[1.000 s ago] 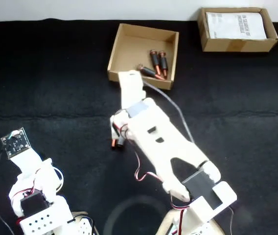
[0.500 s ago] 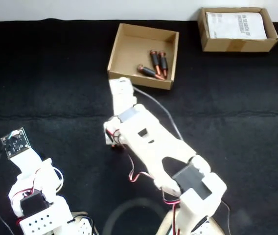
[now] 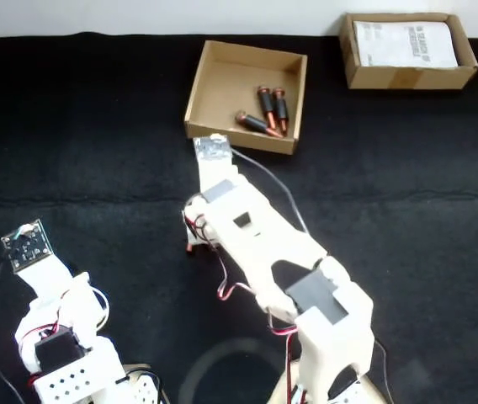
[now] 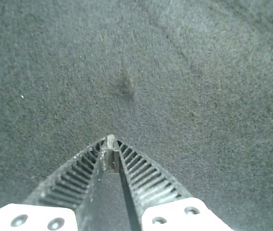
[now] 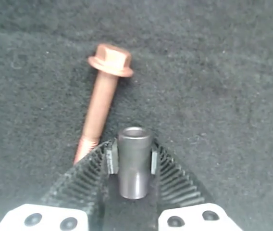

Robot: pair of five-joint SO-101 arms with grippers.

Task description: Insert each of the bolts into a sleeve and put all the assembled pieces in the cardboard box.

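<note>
We start with the black felt counter [image 3: 96, 126], which carries everything. The white right arm [image 3: 264, 240] stretches from the near edge up the middle of it, while the white left arm [image 3: 58, 320] sits folded at the near left, well apart from the work. At the far middle is the open brown cardboard box [image 3: 195, 93], holding three assembled pieces [image 3: 266, 108]. A smaller cardboard box [image 3: 407, 77] with a printed sheet inside sits at the far right.

The right end effector [image 5: 132, 151] is clamped on the dark grey cylindrical sleeve [image 5: 134, 166], whose open bore points out past the fingertips. The left end effector [image 4: 110, 144] has its fingers pressed together on nothing, low over bare felt.

The copper-coloured flanged bolt [image 5: 103, 101] lies flat on the counter, its shank tip just beside one finger of the right end effector and its head pointing away. Its long axis runs nearly alongside the sleeve's, slightly splayed. From above, a copper end peeks out at the left edge of the right arm's wrist.

We judge the right arm far nearer the bolt, but it is occupied — mating likely needs the left arm brought across.
</note>
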